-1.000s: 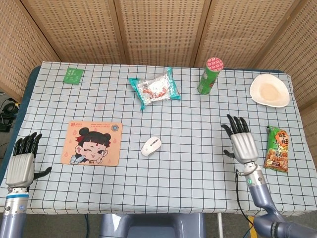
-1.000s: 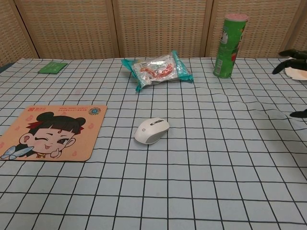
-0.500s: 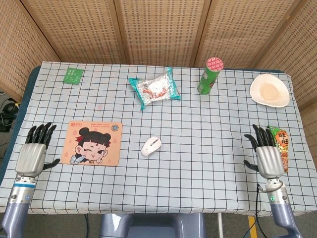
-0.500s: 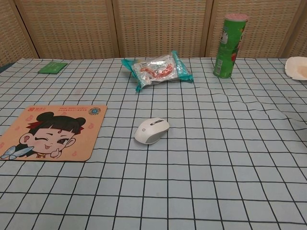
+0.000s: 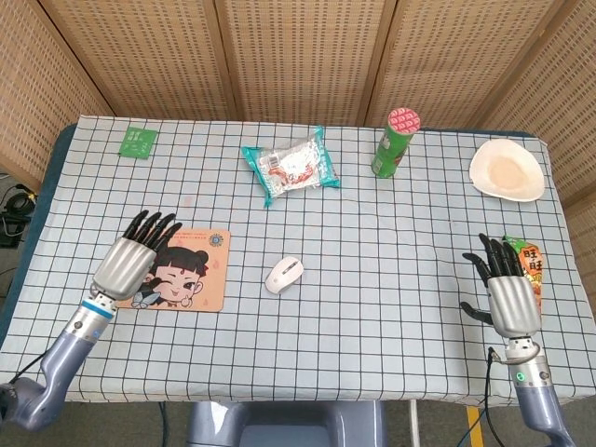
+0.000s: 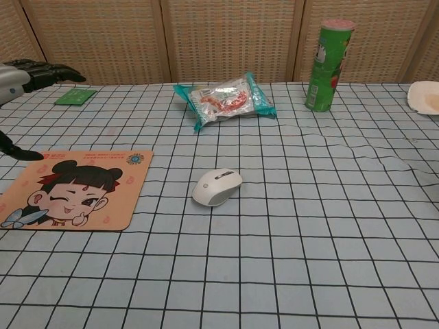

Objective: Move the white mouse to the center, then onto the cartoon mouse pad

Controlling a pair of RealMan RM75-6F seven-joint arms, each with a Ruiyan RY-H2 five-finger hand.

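White mouse (image 5: pixel 284 275) sits mid-desk, just right of the cartoon mouse pad (image 5: pixel 191 270), not touching it; centering step looks done. Left hand (image 5: pixel 130 263) hovers over the pad's left part, fingers apart, holding nothing. Right hand (image 5: pixel 507 296) is well to the mouse's right, near the desk edge, fingers spread, empty. Judgement: mouse is light, rigid, smooth-shelled, likely to slip; grip it across the flanks, or push it from behind.
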